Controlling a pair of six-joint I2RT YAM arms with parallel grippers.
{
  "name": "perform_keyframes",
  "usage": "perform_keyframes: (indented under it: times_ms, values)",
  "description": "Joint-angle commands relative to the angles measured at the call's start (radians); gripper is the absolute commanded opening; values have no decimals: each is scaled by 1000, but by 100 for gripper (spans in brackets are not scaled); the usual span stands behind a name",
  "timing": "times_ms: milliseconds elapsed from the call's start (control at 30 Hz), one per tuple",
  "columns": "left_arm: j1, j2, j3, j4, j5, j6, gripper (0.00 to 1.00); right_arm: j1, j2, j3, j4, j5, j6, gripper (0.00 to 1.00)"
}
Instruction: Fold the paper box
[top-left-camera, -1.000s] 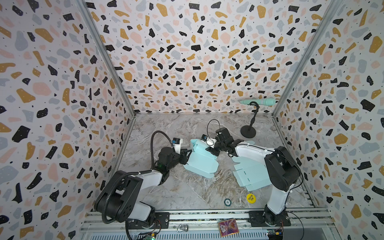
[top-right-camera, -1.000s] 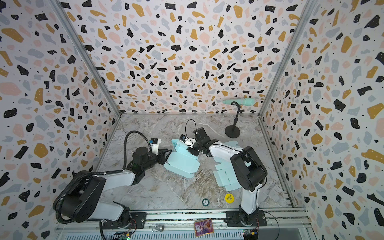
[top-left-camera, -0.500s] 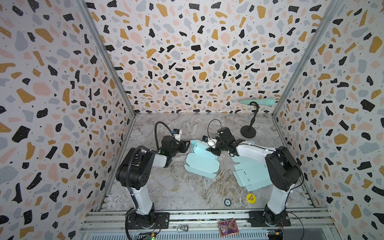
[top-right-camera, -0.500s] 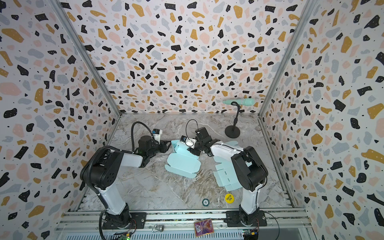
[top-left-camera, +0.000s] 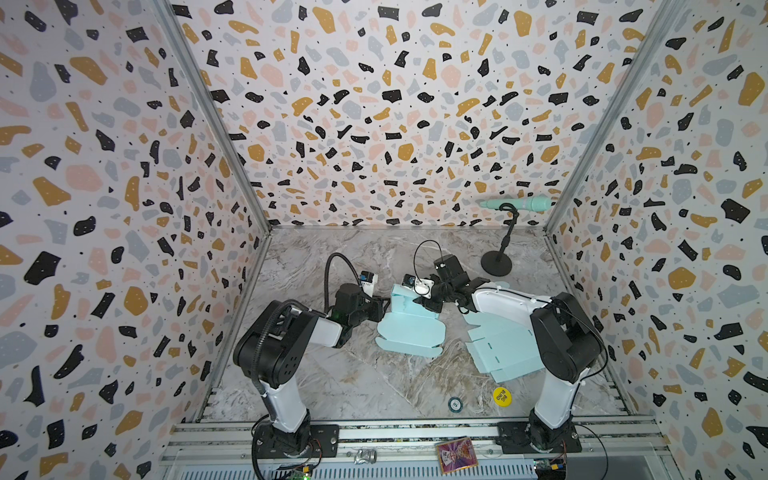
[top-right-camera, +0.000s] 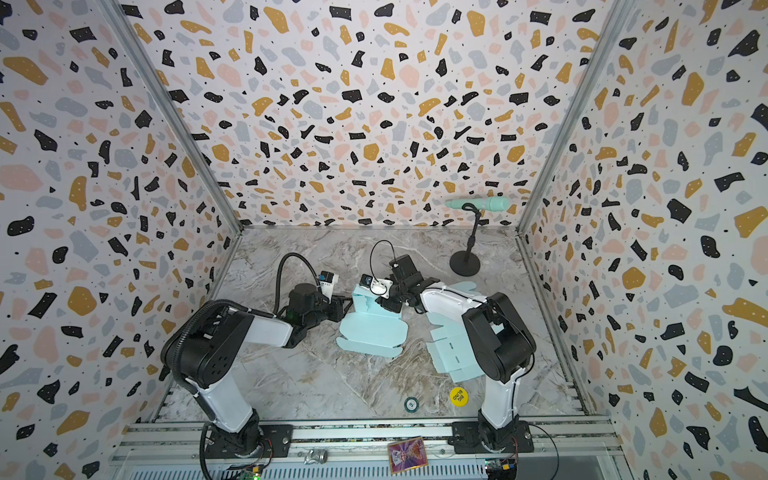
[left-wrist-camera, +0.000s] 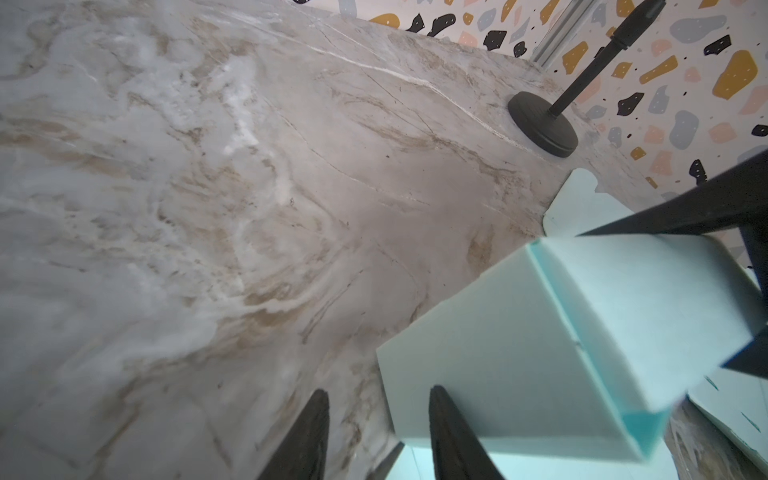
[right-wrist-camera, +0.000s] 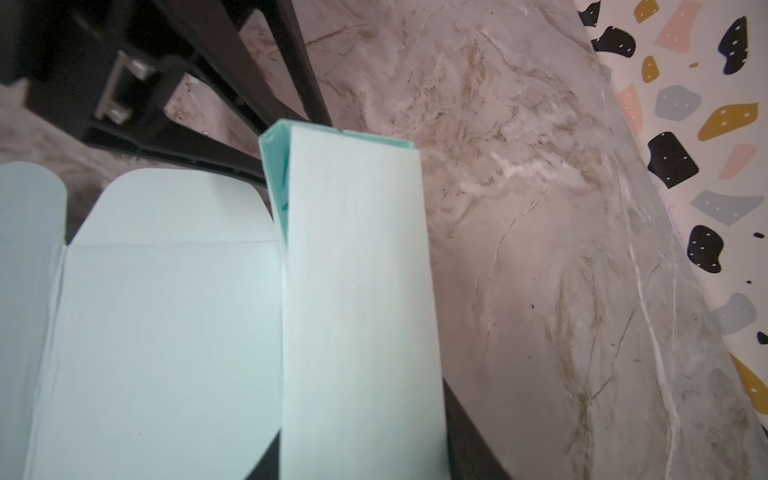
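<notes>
The paper box (top-left-camera: 409, 332) is a pale teal blank lying half folded mid-table, seen also in a top view (top-right-camera: 370, 334). One long wall (top-left-camera: 401, 297) stands folded up at its far side. My right gripper (top-left-camera: 415, 301) is shut on that wall, which runs between its two dark fingers in the right wrist view (right-wrist-camera: 365, 449). My left gripper (top-left-camera: 384, 309) is at the wall's left end, open (left-wrist-camera: 380, 419). Between its fingertips (left-wrist-camera: 444, 415) I see bare table and the box's corner. The box's raised end (left-wrist-camera: 540, 332) is right in front of it.
A second flat teal blank (top-left-camera: 505, 351) lies under the right arm. A black microphone stand (top-left-camera: 496, 264) with a teal microphone (top-left-camera: 517, 203) is at the back right. A yellow sticker (top-left-camera: 502, 395) and a small round token (top-left-camera: 455, 404) lie near the front edge. Patterned walls enclose three sides.
The left arm has moved down and its gripper has opened slightly at the box's left end. The box is still half folded. The right gripper has stayed on the wall.
</notes>
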Motion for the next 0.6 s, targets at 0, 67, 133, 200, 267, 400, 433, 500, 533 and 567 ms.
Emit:
perform_keyframes:
  times_ms: [0,67,133,200,267,400,433,500,533,567]
  values:
    - [-72,-47,-39,1,27,35,43,31,6,0,-44,9,3,42]
    - [-104,-50,-39,-25,-5,66,43,42,2,-11,-41,13,-3,42]
    - [-112,-46,-30,-33,-11,74,43,52,1,-17,-41,14,-9,42]
    - [-115,-57,-36,-24,-12,77,43,61,2,-18,-44,17,-14,42]
    - [-117,-60,-29,-45,-40,91,43,66,1,-23,-44,21,-17,42]
    - [-117,-97,-15,-99,-37,90,41,66,1,-24,-48,28,-24,42]
    - [-117,-127,-34,-95,-33,81,42,66,1,-26,-47,32,-25,41]
    - [-117,-195,-79,-100,-35,72,42,63,-1,-32,-44,44,-32,41]
    - [-117,-231,-95,-124,-36,77,42,59,0,-34,-42,51,-36,41]
    - [-117,-259,-102,-154,-32,85,42,54,1,-36,-44,62,-39,40]
